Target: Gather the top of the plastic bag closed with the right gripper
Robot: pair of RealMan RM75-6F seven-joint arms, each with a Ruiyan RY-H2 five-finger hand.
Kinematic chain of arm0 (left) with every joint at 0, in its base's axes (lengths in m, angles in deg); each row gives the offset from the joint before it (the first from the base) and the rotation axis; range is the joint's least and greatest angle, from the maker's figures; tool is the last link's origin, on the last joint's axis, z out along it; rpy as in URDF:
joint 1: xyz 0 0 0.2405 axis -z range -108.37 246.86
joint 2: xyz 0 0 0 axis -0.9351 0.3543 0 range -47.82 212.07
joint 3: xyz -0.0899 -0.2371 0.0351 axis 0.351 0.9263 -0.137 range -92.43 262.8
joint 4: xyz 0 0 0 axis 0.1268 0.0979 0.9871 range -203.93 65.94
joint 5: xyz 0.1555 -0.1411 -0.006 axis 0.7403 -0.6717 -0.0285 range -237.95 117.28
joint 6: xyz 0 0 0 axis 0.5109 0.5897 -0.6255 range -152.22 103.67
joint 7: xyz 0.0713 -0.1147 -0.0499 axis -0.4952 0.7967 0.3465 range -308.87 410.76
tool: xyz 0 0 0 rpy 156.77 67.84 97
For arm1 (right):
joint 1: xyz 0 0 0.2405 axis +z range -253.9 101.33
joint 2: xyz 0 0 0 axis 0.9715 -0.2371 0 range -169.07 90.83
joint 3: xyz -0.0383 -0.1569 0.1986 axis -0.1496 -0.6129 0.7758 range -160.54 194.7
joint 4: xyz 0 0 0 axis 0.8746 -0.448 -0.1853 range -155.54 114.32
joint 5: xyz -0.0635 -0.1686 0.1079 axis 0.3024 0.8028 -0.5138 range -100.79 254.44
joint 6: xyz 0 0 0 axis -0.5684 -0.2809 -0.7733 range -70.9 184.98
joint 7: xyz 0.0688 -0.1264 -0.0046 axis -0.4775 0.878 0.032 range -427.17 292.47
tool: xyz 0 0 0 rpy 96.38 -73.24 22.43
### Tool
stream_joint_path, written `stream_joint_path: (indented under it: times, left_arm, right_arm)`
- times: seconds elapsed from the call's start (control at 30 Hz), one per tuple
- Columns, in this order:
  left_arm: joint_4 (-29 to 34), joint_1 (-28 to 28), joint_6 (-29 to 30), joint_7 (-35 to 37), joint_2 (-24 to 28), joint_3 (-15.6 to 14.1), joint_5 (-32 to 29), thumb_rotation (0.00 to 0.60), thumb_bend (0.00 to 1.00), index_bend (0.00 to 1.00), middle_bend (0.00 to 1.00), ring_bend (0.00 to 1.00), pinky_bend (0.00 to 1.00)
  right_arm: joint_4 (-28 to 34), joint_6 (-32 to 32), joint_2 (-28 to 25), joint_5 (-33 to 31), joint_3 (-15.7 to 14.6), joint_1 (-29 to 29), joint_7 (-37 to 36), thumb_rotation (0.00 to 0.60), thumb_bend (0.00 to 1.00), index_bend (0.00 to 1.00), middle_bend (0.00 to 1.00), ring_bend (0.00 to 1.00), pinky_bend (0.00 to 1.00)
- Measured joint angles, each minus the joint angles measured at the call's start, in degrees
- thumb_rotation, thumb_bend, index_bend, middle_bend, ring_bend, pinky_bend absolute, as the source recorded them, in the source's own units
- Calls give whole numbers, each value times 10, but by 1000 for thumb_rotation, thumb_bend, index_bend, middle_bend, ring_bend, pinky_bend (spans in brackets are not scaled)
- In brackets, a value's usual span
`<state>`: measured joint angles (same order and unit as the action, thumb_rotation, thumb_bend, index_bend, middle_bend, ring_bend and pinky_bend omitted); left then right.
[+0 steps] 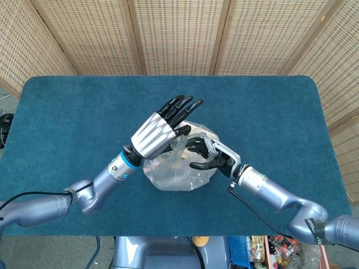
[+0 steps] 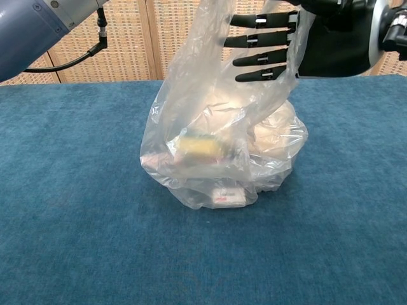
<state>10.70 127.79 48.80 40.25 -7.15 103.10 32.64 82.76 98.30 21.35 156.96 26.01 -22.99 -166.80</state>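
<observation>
A clear plastic bag (image 1: 176,168) with a yellow item and packets inside sits mid-table on the blue cloth. My right hand (image 1: 205,154) holds its straight black fingers through the bag's right handle loop, without gripping. My left hand (image 1: 162,126) hovers over the bag's left side, silver back up, fingers straight and spread, holding up the bag's left handle. In the chest view the plastic bag (image 2: 219,159) has its top film pulled up out of frame, and straight black fingers (image 2: 264,47) lie against that film.
The blue table (image 1: 67,112) is ringed by wicker screens (image 1: 179,33) at the back. A silver forearm (image 2: 38,25) with a black cable crosses the chest view's top left corner. Clutter lies on the floor below the table's near edge.
</observation>
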Motion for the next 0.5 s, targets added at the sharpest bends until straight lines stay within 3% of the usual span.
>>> stream_joint_path:
  times: [0.5]
  left_arm:
    - [-15, 22, -18, -12, -21, 12, -23, 600, 445, 685, 0, 0, 108]
  right_arm:
    - [-4, -9, -1, 53, 20, -9, -67, 600, 49, 323, 290, 39, 38]
